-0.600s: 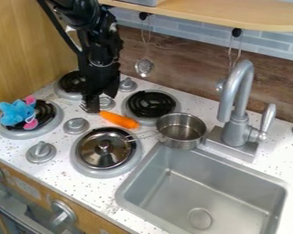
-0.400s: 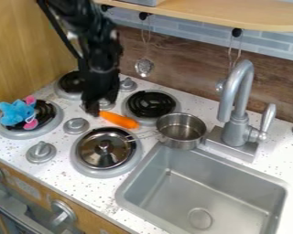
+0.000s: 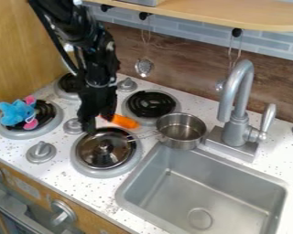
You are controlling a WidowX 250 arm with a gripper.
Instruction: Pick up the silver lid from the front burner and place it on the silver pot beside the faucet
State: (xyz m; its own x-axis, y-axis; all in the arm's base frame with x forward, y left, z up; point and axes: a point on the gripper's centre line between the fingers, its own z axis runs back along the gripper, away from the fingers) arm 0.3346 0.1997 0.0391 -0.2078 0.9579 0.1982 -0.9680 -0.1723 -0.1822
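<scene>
The black gripper [image 3: 99,122] hangs over the stove between the back and front burners, just above the rear edge of a lid. Its two fingers stand apart, with nothing seen between them. Behind and right of it lies an orange carrot [image 3: 125,122], its left part hidden by the gripper. The metal lid with a silver knob [image 3: 104,154] rests on the front burner. A small metal pot [image 3: 182,131] stands right of the lid, its handle pointing left over the lid's edge. A blue and pink plush toy [image 3: 18,113] lies on the left burner.
Grey stove knobs [image 3: 41,151] stick up between the burners. A metal sink [image 3: 201,192] lies at the lower right, with a tall faucet [image 3: 236,105] behind it. Hanging utensils [image 3: 144,67] and a wooden shelf [image 3: 235,16] are at the back.
The gripper has moved toward the front of the stove, from the carrot's left end to over the lid's rear edge, and its fingers now show apart. The carrot, lid, pot and toy have stayed in place.
</scene>
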